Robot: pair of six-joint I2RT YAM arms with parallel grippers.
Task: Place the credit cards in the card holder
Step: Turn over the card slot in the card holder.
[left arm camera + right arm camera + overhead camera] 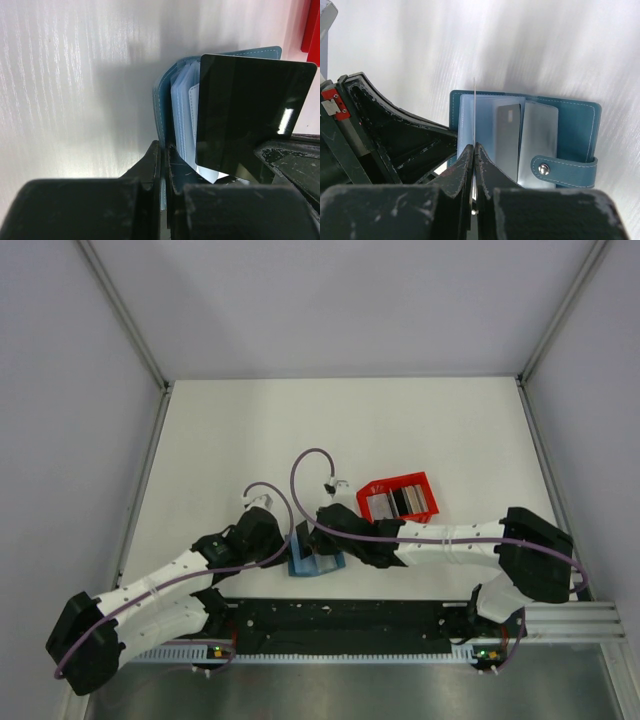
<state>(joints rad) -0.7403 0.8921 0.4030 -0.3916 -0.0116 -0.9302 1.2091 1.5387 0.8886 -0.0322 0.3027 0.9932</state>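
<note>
The teal card holder (312, 564) lies open near the table's front, between the two arms. My left gripper (164, 146) is shut on its left cover (161, 100), holding that flap up. My right gripper (474, 146) is shut on a black credit card (250, 115), which shows edge-on (474, 105) in the right wrist view, over the holder's clear sleeves (467, 125). A grey card (506, 135) sits in one sleeve. The snap strap (565, 170) lies across the right flap. More credit cards (398, 503) lie in the red tray.
The red open-topped tray (398, 480) stands just behind and to the right of the holder, and its corner (312, 30) shows in the left wrist view. Both grippers (305, 540) crowd together over the holder. Metal frame rails border the white table.
</note>
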